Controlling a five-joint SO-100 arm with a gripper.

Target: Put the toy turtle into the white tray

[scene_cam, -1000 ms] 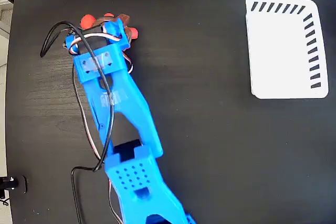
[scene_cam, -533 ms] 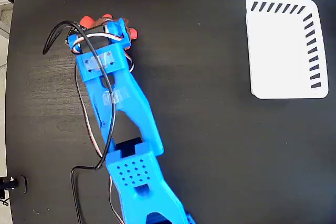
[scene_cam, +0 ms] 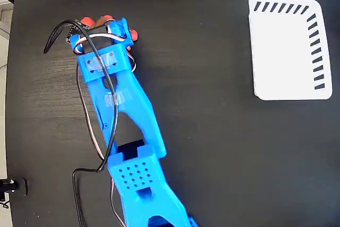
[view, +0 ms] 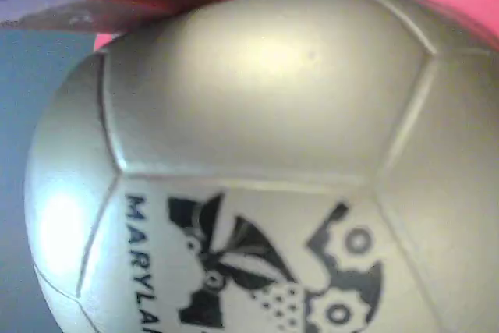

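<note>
The toy turtle lies at the far left of the black table, and in the fixed view only its red feet and head poke out from under the arm's head. Its shiny silver-beige shell with a dark printed mark fills the wrist view from very close. My blue gripper hangs right over the turtle, its fingers hidden by the wrist. A bluish edge at the wrist view's top left may be a finger, so the jaws cannot be judged. The white tray lies far off at the upper right, with nothing in it.
The blue arm runs from the bottom edge up to the turtle, with black and white cables looping along its left side. The table's left edge is close to the turtle.
The arm's head has stayed almost in the same place, over the turtle. The turtle itself has barely moved.
</note>
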